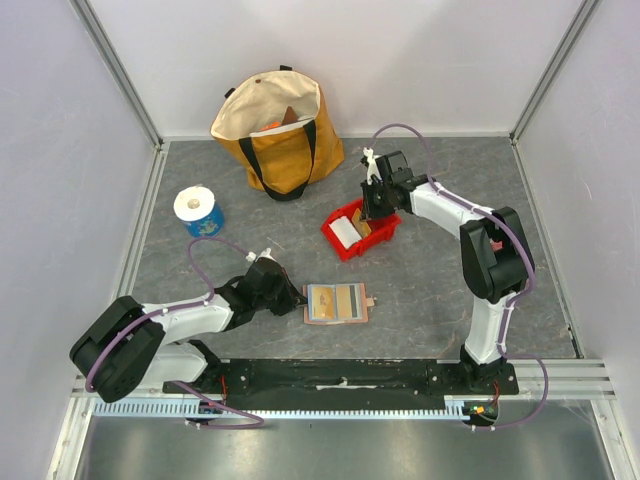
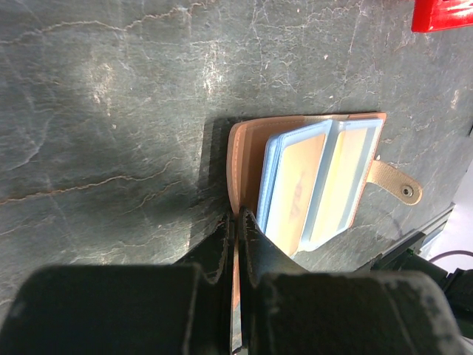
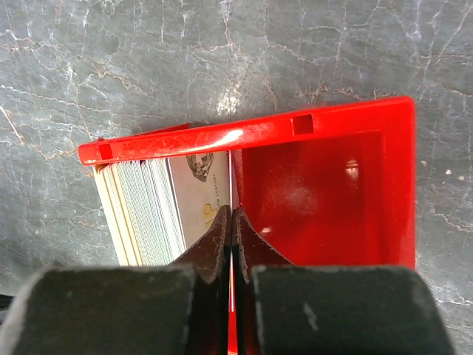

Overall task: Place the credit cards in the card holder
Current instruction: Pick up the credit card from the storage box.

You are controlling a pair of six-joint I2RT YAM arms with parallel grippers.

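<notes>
Clamps the left gripper [image 2: 236, 217] on the edge of the open card holder [image 2: 307, 185], lying flat. Nips the right gripper [image 3: 232, 211] tight on one of the credit cards [image 3: 148, 207] standing in the red bin [image 3: 244, 134].

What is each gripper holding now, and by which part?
Left gripper: the card holder, by the edge of its cover. Right gripper: apparently one upright card in the red bin, by its edge.

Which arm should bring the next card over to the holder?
Right. The right gripper is inside the red bin, shut at the credit cards, seemingly on one card's edge. The left gripper is shut on the edge of the card holder, which lies open.
</notes>
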